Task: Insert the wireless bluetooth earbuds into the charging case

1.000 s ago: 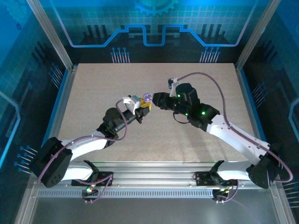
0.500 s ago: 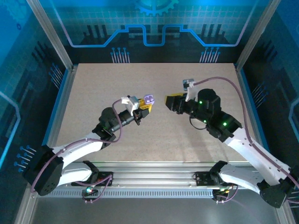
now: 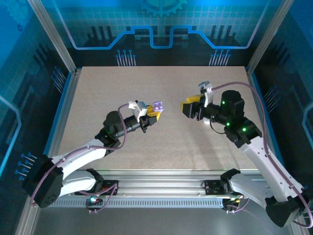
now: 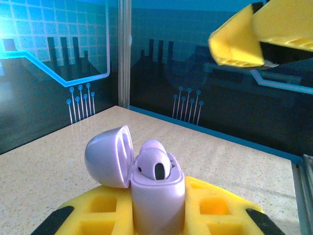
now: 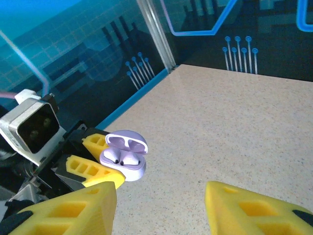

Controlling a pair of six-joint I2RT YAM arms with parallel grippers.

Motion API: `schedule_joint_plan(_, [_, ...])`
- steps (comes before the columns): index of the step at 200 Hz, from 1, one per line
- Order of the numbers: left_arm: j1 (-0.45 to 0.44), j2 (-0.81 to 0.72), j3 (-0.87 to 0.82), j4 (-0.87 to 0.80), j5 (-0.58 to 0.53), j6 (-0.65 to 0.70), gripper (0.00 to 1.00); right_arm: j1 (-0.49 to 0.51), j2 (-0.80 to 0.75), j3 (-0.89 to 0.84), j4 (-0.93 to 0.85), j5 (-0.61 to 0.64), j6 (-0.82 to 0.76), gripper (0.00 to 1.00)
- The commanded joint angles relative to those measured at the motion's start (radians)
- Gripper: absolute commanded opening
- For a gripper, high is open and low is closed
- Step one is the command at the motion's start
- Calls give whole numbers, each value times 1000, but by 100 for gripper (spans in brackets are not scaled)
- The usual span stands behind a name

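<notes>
From above, the charging case (image 3: 157, 105) is a small pale lavender blob with its lid up, and what lies inside it is too small for you to tell. The left gripper (image 3: 154, 110) pinches the case at its tip, above the speckled beige tabletop (image 3: 107, 88). The right gripper (image 3: 187, 106) hangs well apart, to the right of the case, with its yellow fingers pointing toward it.

In the left wrist view, the case stands upright between two yellow fingers (image 4: 98, 208) with rectangular hollows, and both press on its sides. The base of the case is cut off by the frame edge. The shell is smooth, glossy and rounded, and the domed lid is swung open to the left. You can count one of the wireless bluetooth earbuds (image 4: 154, 165) for certain, seated in the case with a dark oval on it. The sliver behind it is too hidden for you to call it the second. Above and to the right of the case, the tips of the other gripper are blurred.

In the right wrist view, you can count two earbuds lying side by side in the case, each with a dark dot. The lid above them shows two hollows. Nearer than the case, the right gripper's two fingers are cut off at the bottom edge and spread wide, with only tabletop between them. A grey-white camera box (image 5: 32, 128) sits to the left of the case.
</notes>
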Motion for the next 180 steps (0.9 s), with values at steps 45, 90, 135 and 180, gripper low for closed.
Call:
schedule_joint_plan(45, [-4, -16, 40, -4, 78, 16, 17, -135, 34, -31, 73, -395, -275, 57])
schedule_joint_plan(90, [-4, -13, 49, 0, 120, 28, 17, -141, 24, -53, 46, -482, -494, 64])
schedule_joint_plan(135, [-4, -11, 50, 25, 169, 29, 17, -131, 98, 39, -122, -522, -656, 73])
schedule_joint_plan(180, [-5, -17, 45, 49, 191, 24, 17, -85, 182, 102, -206, -493, -760, 73])
